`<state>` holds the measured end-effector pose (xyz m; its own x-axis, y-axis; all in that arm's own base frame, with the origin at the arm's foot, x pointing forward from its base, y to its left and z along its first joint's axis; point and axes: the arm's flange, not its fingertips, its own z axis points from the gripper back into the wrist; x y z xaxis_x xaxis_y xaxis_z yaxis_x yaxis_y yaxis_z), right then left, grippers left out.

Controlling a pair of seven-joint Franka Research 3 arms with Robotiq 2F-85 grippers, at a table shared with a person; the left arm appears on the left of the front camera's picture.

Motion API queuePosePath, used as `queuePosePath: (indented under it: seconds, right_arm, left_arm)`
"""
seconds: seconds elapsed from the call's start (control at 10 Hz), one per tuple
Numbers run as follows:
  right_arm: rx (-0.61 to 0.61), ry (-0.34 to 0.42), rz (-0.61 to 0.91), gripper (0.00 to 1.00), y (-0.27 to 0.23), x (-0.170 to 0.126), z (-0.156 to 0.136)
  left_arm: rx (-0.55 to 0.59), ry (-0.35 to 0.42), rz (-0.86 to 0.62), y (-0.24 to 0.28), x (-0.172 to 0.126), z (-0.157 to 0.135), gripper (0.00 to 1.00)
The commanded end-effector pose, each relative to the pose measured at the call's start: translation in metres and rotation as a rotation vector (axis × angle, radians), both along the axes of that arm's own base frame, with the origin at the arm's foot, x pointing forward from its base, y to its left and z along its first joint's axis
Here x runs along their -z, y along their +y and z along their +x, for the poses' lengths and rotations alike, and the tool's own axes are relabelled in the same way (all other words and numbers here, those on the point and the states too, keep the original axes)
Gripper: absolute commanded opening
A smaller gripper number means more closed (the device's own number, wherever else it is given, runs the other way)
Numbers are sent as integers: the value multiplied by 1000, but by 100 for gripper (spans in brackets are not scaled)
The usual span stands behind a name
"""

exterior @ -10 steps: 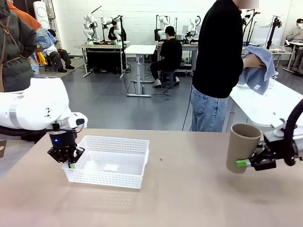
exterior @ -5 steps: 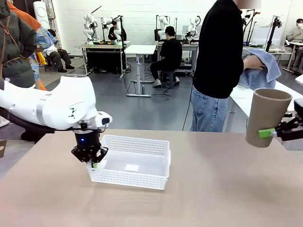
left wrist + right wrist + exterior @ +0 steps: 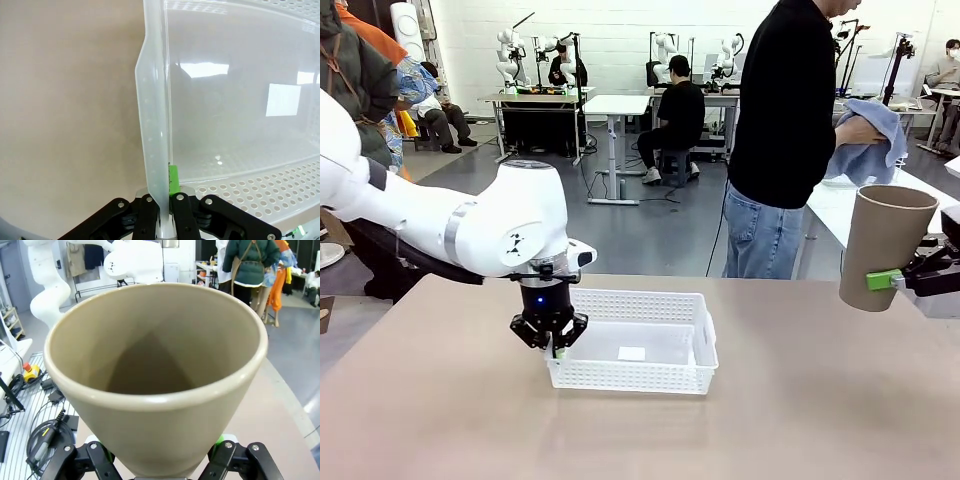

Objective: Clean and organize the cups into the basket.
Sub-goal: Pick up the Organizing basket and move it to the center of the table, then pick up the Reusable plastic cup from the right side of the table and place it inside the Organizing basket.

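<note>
The white perforated basket (image 3: 635, 355) sits mid-table, empty. My left gripper (image 3: 553, 340) is shut on the basket's left end wall; in the left wrist view that wall (image 3: 155, 125) runs up between the closed fingers of the left gripper (image 3: 162, 200), one green pad inside. At the far right my right gripper (image 3: 905, 280) holds a tan cup (image 3: 884, 245) upright in the air, above the table's right edge. The right wrist view looks into the cup's open mouth (image 3: 155, 370), with the right gripper (image 3: 157, 460) clamped around its lower body.
A person in a black top stands at the far side holding a blue cloth (image 3: 872, 140). A white table (image 3: 880, 215) stands behind at right. Bare tabletop (image 3: 800, 420) lies in front and to the right of the basket.
My left gripper has dragged the basket rightward across the table toward the middle. The right gripper rose with the tan cup, then held still.
</note>
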<state>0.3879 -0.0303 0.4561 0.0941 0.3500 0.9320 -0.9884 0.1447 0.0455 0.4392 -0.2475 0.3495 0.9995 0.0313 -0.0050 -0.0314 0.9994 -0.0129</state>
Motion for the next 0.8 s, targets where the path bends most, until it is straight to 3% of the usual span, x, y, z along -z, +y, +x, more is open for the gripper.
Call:
queuePosePath:
  seconds: [0.0,0.7]
  right_arm:
    - [-5,-18,-8,0,1,3,0]
    - [-5,-18,-8,0,1,3,0]
  left_arm:
    - [-16,-1,37,-17,0,9,0]
    - [12,-5,4,-15,-1,6,0]
